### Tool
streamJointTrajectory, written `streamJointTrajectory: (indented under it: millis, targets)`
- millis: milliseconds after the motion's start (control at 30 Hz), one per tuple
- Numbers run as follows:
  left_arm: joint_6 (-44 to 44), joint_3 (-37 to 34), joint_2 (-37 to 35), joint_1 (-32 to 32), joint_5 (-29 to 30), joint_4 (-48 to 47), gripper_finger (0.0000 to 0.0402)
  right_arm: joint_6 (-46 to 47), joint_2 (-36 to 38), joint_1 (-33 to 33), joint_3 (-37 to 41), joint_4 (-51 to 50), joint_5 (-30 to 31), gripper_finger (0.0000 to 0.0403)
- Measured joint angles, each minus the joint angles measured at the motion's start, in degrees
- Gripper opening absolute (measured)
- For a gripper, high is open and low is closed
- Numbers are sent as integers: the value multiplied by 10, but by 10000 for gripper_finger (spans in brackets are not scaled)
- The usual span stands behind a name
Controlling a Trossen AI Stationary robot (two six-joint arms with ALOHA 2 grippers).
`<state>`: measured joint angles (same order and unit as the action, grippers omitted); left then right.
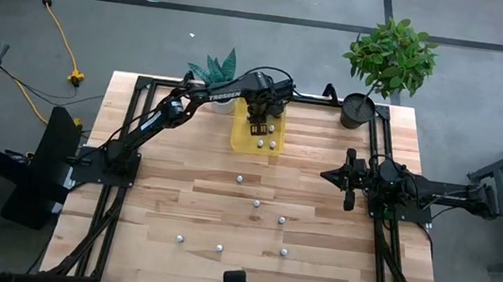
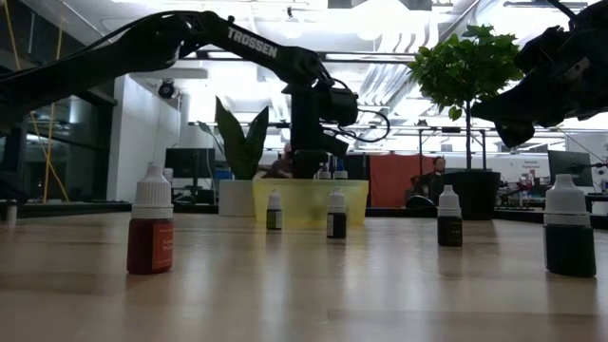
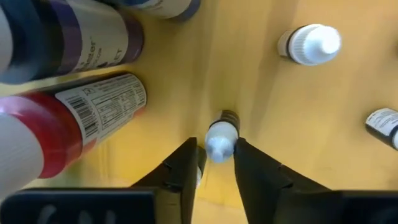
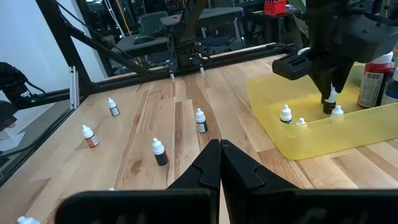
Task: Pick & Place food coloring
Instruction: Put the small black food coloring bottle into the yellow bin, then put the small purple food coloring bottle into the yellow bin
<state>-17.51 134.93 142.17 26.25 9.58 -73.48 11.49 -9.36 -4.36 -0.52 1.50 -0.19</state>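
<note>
Now, down at the left gripper point(image 3: 216, 163) inside the yellow tray point(image 1: 242, 132): between its two dark fingers point(image 3: 184, 171) stands one small bottle point(image 3: 221, 138), white cap pointing up at the wrist camera, dark body below it on the tray floor. The bottle's long axis runs straight up, in line with the gripper's reach, so any lift-off has to go vertically. Are the pads touching it? Narrow gaps seem to show on both sides of the cap, so the jaws look slackened off it, but I cannot tell for certain whether contact remains. My read: this is the drop-off, and the bottle should stay standing if the fingers part evenly and rise straight.

Just beside it in the tray sit neighbours: a larger red bottle with a barcode label point(image 3: 74, 124) standing upright, a purple-labelled bottle point(image 3: 81, 37) beyond that, and another white-capped small bottle point(image 3: 309, 43) upright on the other side. A sideways exit could knock one.

Out on the wooden table point(image 1: 158, 206), loose food coloring bottles point(image 1: 257, 203) wait, scattered through the middle and toward the near edge, well apart from the tray.

Farther over, the right gripper point(image 4: 219, 158) hovers at the table's right side, fingers pressed together, holding nothing. It looks about as near the remaining bottles as the left arm.
</note>
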Motion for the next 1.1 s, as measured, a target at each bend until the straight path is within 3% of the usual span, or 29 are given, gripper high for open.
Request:
streamJointTrajectory:
  millis: [467,800,1100]
  targets:
    - [-2,0,-13,1,19,-6,186,0,0,0,0,0,0,0]
    - [-10,0,-77,4,17,-20,194,0,0,0,0,0,0,0]
    - [-86,0,-152,-21,-68,-44,194,0,0,0,0,0,0,0]
